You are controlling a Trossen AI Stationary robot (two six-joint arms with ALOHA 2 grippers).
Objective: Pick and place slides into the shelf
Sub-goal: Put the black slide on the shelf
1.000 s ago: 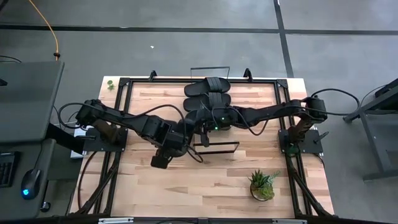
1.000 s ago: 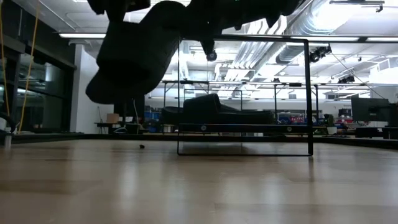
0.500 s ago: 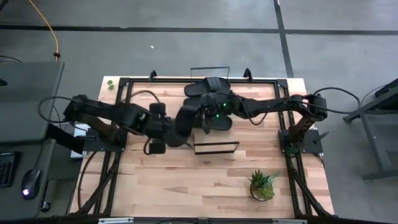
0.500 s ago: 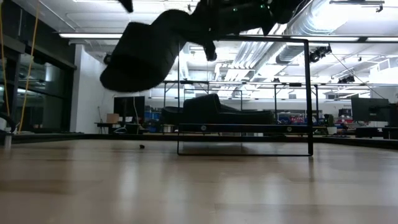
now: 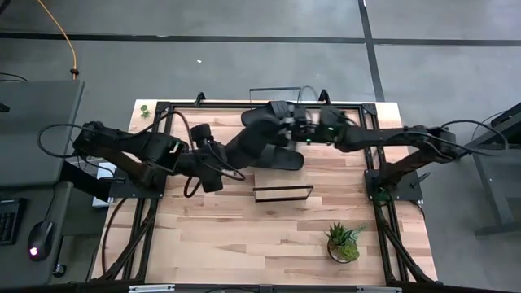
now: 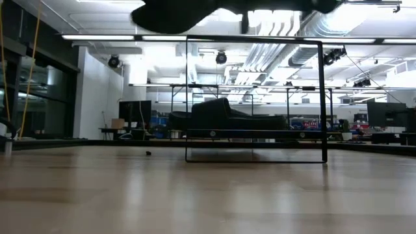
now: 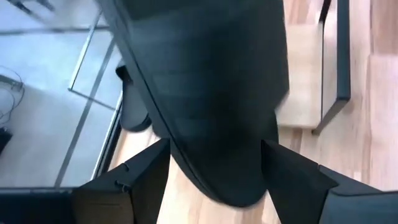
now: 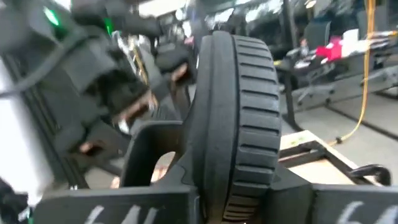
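Black slide [image 5: 259,143] now hangs higher over the shelf [image 5: 342,167], handed across: right gripper [image 5: 295,130] clamps its strap end, left gripper [image 5: 218,156] fingers have spread off the sole. Other slides [image 5: 281,110] sit at the shelf's far end. Next: right arm places it.

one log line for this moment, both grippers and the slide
right gripper: shut on slide, lifted over shelf | left gripper: open around slide heel | other slides: on shelf
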